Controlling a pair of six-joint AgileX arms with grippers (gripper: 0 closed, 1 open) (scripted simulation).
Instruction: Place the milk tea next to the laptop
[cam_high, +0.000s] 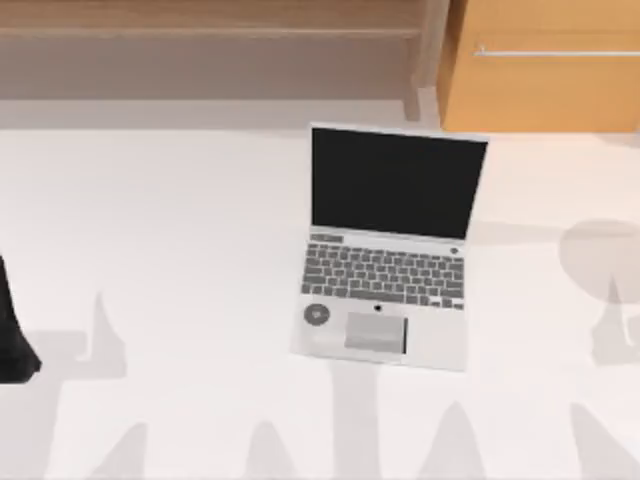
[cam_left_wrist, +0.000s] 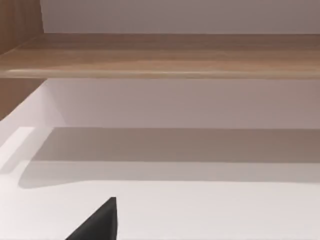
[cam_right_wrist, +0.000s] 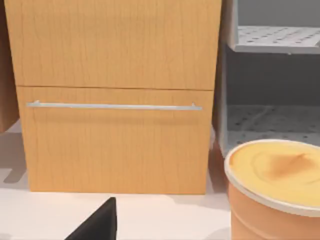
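laptop (cam_high: 385, 330): matt silver shell, black screen | cabinet (cam_right_wrist: 115, 95): wood grain, metal handle | cup (cam_right_wrist: 275, 200): smooth | table (cam_high: 180, 250): matt white

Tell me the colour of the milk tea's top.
Creamy yellow-orange, inside a pale rim on the milk tea; the right wrist view shows it best.

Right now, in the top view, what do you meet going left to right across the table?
Left arm at the left edge → round grey sticker → trackpad on the open laptop; behind the laptop, further right, the wooden cabinet.
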